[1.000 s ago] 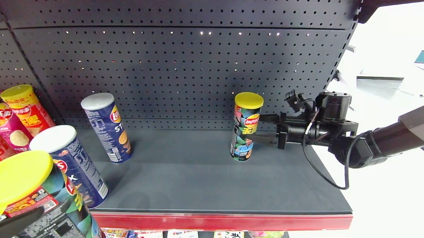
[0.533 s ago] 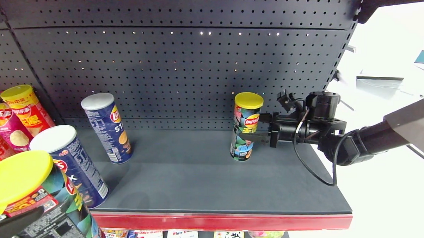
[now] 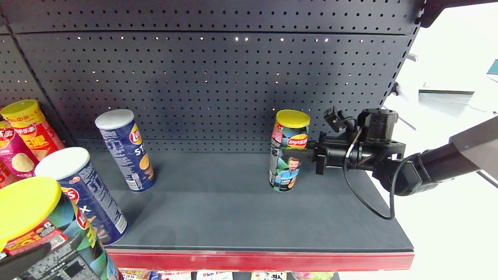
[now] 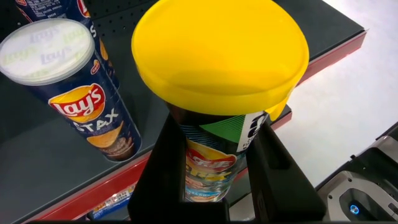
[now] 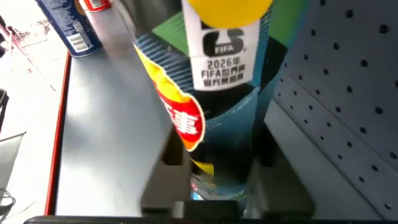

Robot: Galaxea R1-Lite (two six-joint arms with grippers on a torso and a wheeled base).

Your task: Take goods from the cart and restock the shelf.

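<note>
Yellow-lidded can (image 3: 287,170) stands upright near the right end of the shelf (image 3: 230,214), the right gripper (image 3: 299,155) pinching its middle, probably to move it, while the left gripper (image 4: 217,180) clamps a 2nd can (image 4: 221,56) in waiting.

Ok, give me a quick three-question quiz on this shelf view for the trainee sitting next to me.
1. True or false: the yellow-lidded can in the right pincer lies on its side on the shelf.
2. What is the left pincer shut on? A) a blue can B) a second yellow-lidded can C) nothing
3. In the head view, how many white-lidded blue cans stand on that shelf?

Key: 1 false, it stands upright; 2 B; 3 two.
</note>
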